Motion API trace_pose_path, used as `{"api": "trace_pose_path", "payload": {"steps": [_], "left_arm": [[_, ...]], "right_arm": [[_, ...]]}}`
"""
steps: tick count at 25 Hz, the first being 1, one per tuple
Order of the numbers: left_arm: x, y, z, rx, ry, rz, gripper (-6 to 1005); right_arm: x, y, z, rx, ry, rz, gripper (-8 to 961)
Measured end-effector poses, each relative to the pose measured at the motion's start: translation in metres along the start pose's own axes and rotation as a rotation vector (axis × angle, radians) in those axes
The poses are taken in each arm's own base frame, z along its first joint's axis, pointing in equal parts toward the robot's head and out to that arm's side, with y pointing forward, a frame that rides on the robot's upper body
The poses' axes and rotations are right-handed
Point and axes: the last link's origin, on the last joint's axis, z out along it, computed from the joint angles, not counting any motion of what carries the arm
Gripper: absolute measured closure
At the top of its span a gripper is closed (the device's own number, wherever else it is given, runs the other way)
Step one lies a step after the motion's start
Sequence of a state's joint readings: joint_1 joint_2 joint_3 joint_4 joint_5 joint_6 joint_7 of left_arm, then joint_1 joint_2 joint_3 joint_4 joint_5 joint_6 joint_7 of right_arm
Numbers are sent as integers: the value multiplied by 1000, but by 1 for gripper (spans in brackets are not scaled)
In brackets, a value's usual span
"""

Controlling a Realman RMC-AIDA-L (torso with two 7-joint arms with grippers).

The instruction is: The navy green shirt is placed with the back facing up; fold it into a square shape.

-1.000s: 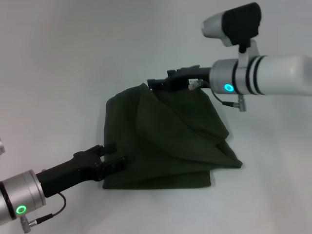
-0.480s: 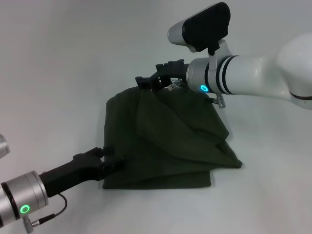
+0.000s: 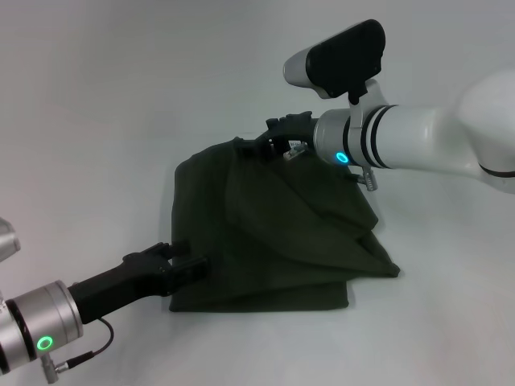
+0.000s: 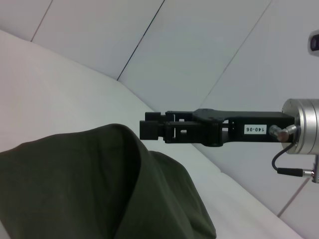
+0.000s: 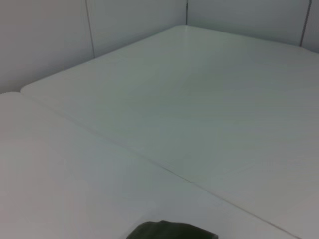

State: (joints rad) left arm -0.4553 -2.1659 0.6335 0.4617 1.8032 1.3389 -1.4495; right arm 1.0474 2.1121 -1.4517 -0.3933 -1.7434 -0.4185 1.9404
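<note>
While the white worktop [image 3: 96, 121] carries nothing else that shows, the shirt [image 3: 282, 241] lies mid-worktop as a folded, rumpled dark green heap, its near edge straight and a loose corner trailing toward the robot's right. Pale wall panels stand behind the worktop in the wrist views.

At the shirt's far upper edge sits the right tool [image 3: 256, 145]. Its black fingers point toward the robot's left, level with the cloth's raised peak and touching or just over it. Whether they pinch the fabric cannot be told: the tips merge with the dark cloth in the head view. In the left wrist view that same tool [image 4: 152, 128] appears side-on above a rounded fold of shirt [image 4: 89, 184], with its fingertips close together and clear of the cloth below. The right arm reaches in level from the right, wrist camera on top, a lit ring on its cuff.

At the shirt's near left corner lies the left tool [image 3: 187, 265], low by the worktop. Its fingers meet the cloth's edge, one above and one below, wide open at the hem. The left arm slants up from the lower left, forearm nearly flat.

The right wrist view shows bare worktop and a sliver of shirt [image 5: 172, 231].
</note>
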Motion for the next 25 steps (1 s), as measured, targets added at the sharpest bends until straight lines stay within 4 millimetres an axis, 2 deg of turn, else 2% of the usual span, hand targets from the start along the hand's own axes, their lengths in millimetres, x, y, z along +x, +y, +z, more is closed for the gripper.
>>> {"api": "trace_pose_path", "payload": {"steps": [17,25], "left_arm": [[-3,0,8,11,-6,-32,125],[7,-4,19,37,32,-50,126]], "right_arm": [[-2,0,-1,-23,-24,25,196],[-1,2,0,-23,-27,30,197]]}}
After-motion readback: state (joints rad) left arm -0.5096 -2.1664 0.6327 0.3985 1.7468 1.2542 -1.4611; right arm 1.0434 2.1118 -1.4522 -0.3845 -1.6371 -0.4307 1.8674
